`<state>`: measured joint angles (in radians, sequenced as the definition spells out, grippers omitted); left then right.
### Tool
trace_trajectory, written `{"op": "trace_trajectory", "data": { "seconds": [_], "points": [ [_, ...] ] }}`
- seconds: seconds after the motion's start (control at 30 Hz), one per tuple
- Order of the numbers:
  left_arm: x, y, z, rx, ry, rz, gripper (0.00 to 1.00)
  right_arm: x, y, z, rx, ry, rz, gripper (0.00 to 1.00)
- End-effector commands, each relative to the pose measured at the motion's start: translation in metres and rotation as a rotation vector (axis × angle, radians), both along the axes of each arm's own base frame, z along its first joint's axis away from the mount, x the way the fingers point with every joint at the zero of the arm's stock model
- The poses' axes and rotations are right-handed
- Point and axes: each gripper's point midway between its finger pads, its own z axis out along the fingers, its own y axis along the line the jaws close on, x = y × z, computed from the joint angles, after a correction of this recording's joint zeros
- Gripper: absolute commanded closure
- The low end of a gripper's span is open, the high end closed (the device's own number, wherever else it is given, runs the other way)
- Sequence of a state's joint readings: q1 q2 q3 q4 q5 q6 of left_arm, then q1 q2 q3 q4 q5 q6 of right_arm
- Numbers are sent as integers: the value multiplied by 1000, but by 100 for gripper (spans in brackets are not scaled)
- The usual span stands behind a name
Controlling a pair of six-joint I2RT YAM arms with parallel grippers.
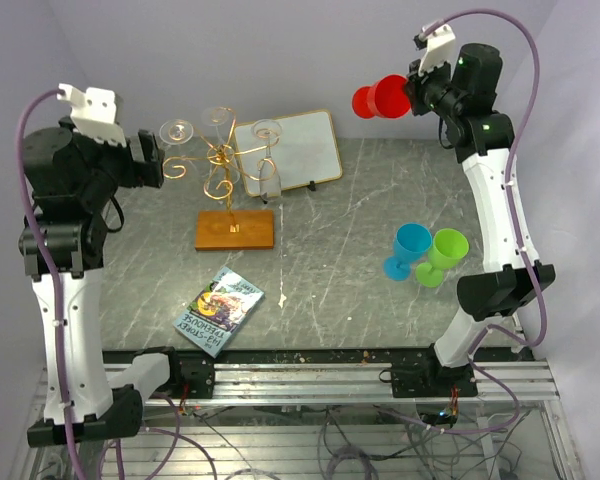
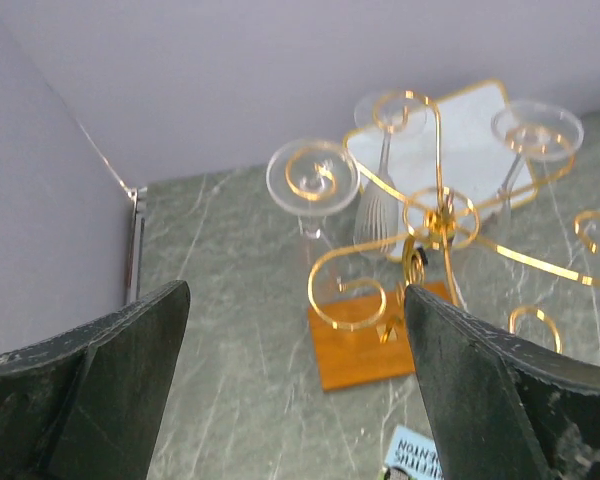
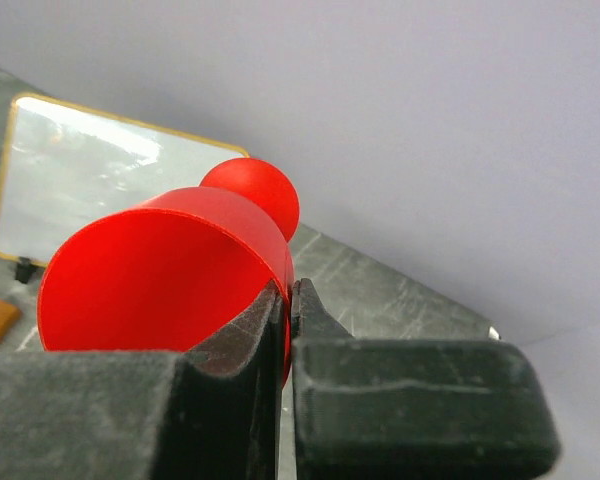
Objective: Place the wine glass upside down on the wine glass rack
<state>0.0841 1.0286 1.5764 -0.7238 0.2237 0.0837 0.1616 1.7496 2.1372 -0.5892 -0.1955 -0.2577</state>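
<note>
The red wine glass [image 1: 380, 98] hangs in the air at the back right, lying sideways with its foot pointing left. My right gripper [image 1: 412, 92] is shut on its rim. In the right wrist view one finger sits inside the red wine glass [image 3: 170, 270] and the other outside, at my right gripper [image 3: 288, 290]. The gold wire wine glass rack [image 1: 220, 165] stands on its wooden base [image 1: 235, 230] at the back left, with three clear glasses [image 1: 177, 132] hanging upside down. My left gripper [image 1: 160, 160] is open just left of the wine glass rack [image 2: 440, 215], with nothing between the jaws of my left gripper [image 2: 298, 300].
A white framed board [image 1: 290, 148] leans behind the rack. A blue glass [image 1: 412, 250] and a green glass [image 1: 442, 255] stand at the right of the grey table. A small book [image 1: 218, 310] lies near the front left.
</note>
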Motion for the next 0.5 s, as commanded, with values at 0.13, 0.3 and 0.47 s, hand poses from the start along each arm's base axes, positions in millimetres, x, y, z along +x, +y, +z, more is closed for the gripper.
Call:
{"op": "trace_trajectory", "data": {
  "seconds": [0.13,0.3,0.47],
  "points": [
    [35,-5,64,-104,-162,-22,3,-21,34,60,95,-107,144,100],
    [51,-15,66,-166,-142,-67,0,-34,68,63,149,-99,251,100],
    [59,-13,66,-164,-151,-65,0,-53,98,79,187,-134,317,100]
  ]
}}
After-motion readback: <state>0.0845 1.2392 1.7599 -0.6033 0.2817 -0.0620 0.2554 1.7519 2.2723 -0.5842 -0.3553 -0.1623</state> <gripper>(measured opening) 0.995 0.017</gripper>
